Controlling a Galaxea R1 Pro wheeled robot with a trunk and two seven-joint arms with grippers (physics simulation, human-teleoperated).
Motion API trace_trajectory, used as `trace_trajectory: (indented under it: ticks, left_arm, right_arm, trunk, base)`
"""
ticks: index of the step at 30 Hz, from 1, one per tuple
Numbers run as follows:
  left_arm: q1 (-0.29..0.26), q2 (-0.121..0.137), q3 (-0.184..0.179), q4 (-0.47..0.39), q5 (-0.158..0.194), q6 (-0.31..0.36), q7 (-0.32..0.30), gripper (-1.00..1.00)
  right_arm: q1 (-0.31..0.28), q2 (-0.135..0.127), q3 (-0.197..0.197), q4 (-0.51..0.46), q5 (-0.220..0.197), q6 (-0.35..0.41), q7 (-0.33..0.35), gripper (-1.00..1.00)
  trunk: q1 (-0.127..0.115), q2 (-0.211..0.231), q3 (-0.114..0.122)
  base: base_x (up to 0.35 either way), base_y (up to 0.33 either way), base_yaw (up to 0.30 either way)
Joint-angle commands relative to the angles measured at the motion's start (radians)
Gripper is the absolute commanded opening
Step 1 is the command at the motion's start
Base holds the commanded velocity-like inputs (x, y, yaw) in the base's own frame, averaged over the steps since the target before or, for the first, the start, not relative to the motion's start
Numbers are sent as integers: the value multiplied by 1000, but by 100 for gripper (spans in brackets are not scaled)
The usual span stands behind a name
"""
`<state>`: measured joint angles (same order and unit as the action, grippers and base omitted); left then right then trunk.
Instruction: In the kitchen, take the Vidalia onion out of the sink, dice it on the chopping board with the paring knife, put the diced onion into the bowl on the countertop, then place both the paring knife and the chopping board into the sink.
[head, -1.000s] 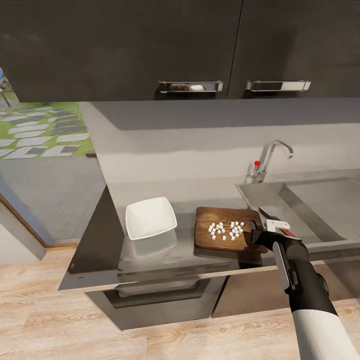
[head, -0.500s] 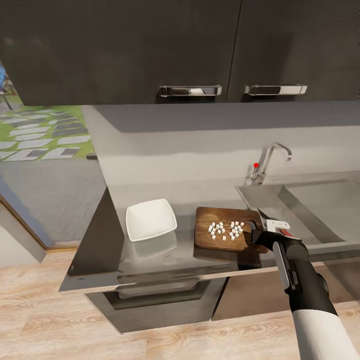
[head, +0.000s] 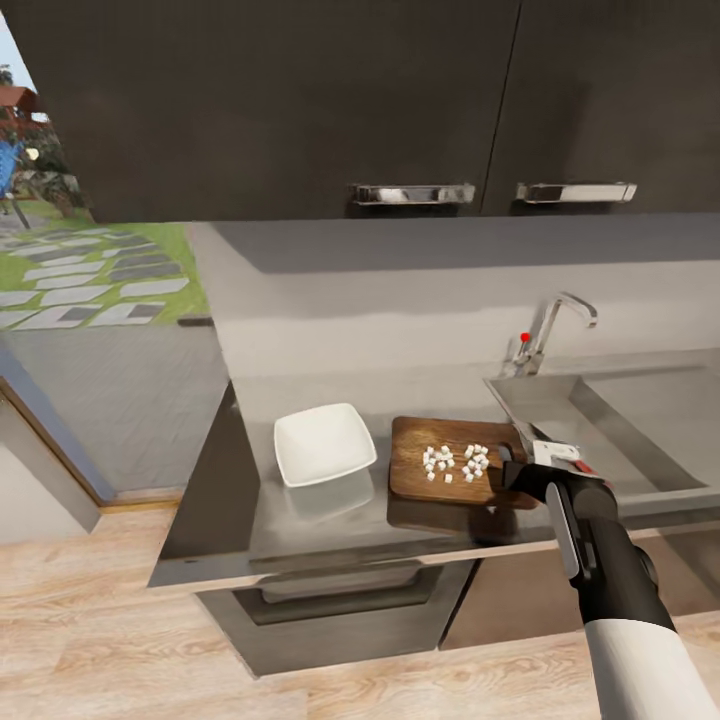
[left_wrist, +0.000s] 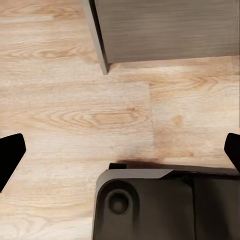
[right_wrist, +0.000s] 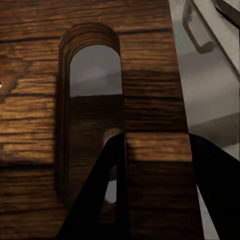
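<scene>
The chopping board (head: 455, 473) is held level just above the grey worktop (head: 300, 520), just beside the sink (head: 620, 420) and on the side of it toward the bowl (head: 325, 444); a scatter of small white diced onion pieces (head: 455, 462) rests on the board's top, near its middle; the white square bowl stands on the worktop a little apart from the board, on the board's far side from the sink, and it holds nothing; the chrome tap (head: 550, 330) with its red knob rises at the sink's back corner nearest the board. Around this, dark wall cabinets (head: 400, 100) with bar handles hang above a pale grey backsplash; dark base cabinets sit under the worktop; the floor (head: 100, 620) is light wood, and past the worktop's end a glass opening shows grass and paving stones outside.

The right gripper (head: 520, 465) sits at the board's sink-side end, at the handle slot (right_wrist: 92, 100); in the right wrist view one dark finger (right_wrist: 102, 195) goes into the slot and the other lies past the board's edge, so the gripper is clamped on the chopping board; the left gripper (left_wrist: 120, 150) hangs over the wooden floor, its fingertips (left_wrist: 10, 155) spread wide apart with nothing between them.
</scene>
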<state>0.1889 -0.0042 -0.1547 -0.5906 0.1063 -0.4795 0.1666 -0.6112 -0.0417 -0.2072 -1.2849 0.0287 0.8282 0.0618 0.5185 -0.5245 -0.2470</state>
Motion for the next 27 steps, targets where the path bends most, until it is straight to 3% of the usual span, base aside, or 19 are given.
trace_trajectory:
  ticks: [1, 19, 27]
  left_arm:
    - [0, 1, -8, -1, 10, -2, 7, 100]
    - [0, 1, -9, -1, 10, -2, 7, 100]
    - [0, 2, -9, 0, 10, -2, 7, 100]
  right_arm:
    - [-1, 0, -1, -2, 3, 10, 6, -100]
    - [-1, 0, -1, -2, 3, 17, 6, -100]
    - [-1, 0, -1, -3, 3, 17, 5, -100]
  trunk:
    - [0, -1, 0]
    - [0, -1, 29]
    - [0, -1, 42]
  base:
    - [0, 196, 0]
    - [0, 23, 0]
    - [0, 254, 0]
